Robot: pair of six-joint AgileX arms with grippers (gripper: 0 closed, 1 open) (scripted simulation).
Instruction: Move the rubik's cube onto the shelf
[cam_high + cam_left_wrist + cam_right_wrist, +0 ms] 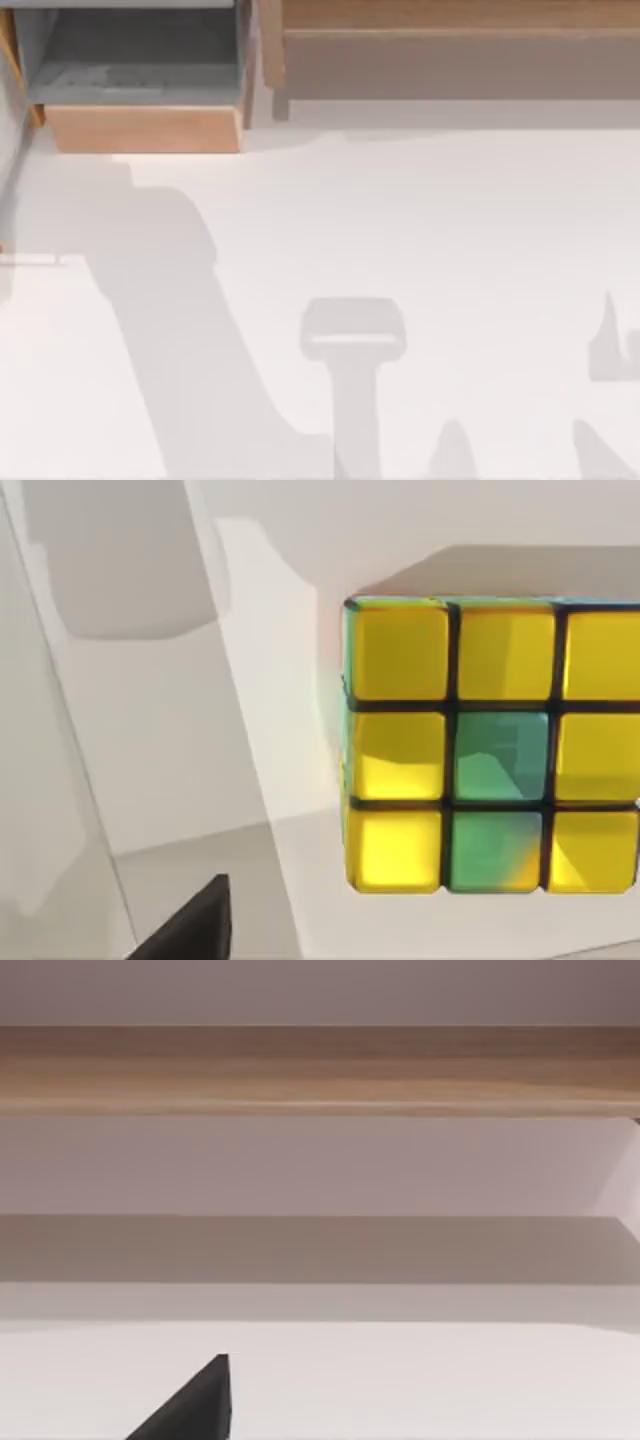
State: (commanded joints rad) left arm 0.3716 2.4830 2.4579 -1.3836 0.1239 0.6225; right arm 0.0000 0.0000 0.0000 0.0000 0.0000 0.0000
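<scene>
Cube close under your left wrist camera; shelf along the table's far edge.

Item one, the cube (490,745): you see it on the white table (420,260), one face showing yellow tiles with two green ones, dark lines between. Item two, the shelf (460,40): light wood ledge over a brown-grey front, at the top view's upper right, beside a grey-lined box (140,90) at the upper left. The right wrist view faces the shelf (320,1070) front. You cannot tell how far either claw is open, or whether it holds anything.
</scene>
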